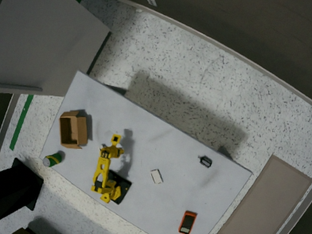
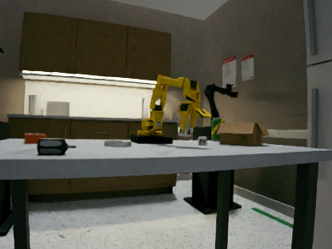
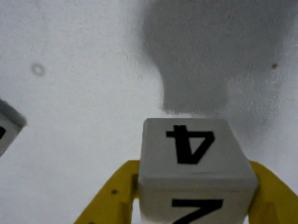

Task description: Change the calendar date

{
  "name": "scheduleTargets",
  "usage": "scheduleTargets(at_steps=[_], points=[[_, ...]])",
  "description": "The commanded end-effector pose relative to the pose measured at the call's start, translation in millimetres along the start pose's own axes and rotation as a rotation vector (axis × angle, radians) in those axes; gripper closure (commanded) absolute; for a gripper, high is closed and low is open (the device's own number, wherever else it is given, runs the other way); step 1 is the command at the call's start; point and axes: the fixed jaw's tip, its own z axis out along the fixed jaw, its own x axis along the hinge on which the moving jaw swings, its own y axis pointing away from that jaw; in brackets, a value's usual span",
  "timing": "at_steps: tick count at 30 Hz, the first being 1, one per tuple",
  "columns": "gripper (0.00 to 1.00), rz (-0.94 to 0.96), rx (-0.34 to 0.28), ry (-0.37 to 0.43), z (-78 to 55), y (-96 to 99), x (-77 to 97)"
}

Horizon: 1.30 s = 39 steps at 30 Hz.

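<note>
Cube [image 3: 195, 167] clamped between the yellow jaws, filling the lower middle of the wrist view, white, with a black 4 on the face turned toward the camera and a partly cropped digit on the face below it that cannot be read for certain. Held in the air above the pale surface [image 3: 75, 100], with a dark shadow spread on the surface beyond it. Corner of a second white cube [image 3: 7, 127] cut off at the left border of the wrist view, resting on the surface, its marking too cropped to read.

From the exterior view: gripper [image 2: 188, 130] pointing down from the yellow arm [image 2: 171, 82], the cube in it showing a 4 and hanging just above the surface. Second cube [image 2: 202, 141] lying on the surface near by, apart from the gripper. Cardboard box [image 2: 241, 133] further toward the same end, green can [image 2: 216, 127] behind it.

From above: arm base [image 1: 115, 190] near the long edge of the surface, gripper [image 1: 115, 139] reaching toward the middle. Box [image 1: 72, 129] close to the short edge, can [image 1: 52, 159] at the corner. Small white block [image 1: 157, 176], dark object [image 1: 205, 161] and orange object [image 1: 187, 221] spread toward the opposite end.
</note>
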Motion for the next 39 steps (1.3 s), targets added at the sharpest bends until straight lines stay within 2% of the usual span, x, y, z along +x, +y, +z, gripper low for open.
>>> scheduleTargets(at_steps=[1,18,39], points=[[1.0,-0.01,0.0,-0.028,-6.1,-1.4,-2.9],[1.0,-0.211,0.002,-0.028,-5.4,-2.7,-1.3],[1.0,-0.766,0.01,-0.026,-3.5,-7.9,2.5]])
